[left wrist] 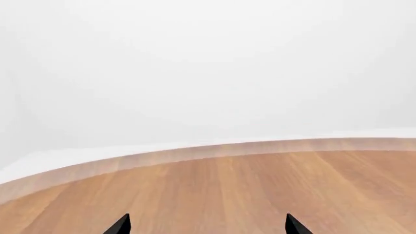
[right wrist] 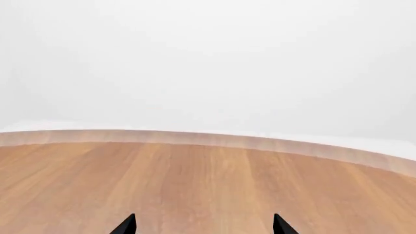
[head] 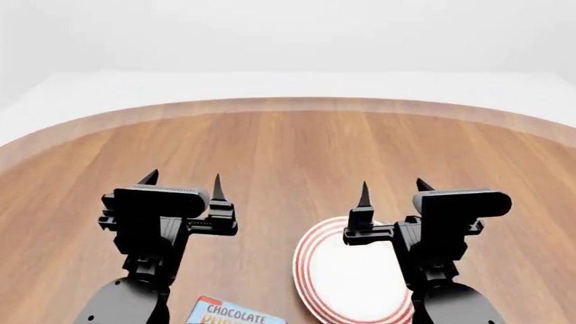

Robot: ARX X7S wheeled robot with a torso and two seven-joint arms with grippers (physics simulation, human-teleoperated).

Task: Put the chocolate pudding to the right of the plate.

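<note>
Chocolate pudding (head: 236,313) lay at the near edge, left of the plate (head: 347,280), untouched. Both jaws stood spread: left gripper (head: 183,183), right gripper (head: 393,187). The left gripper was nearer; best lowered squarely over the carton.

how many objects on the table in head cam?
2. The plate lies under the right hand; the chocolate pudding sits to the plate's left, cut off by the frame edge. More may lie out of view.
</note>
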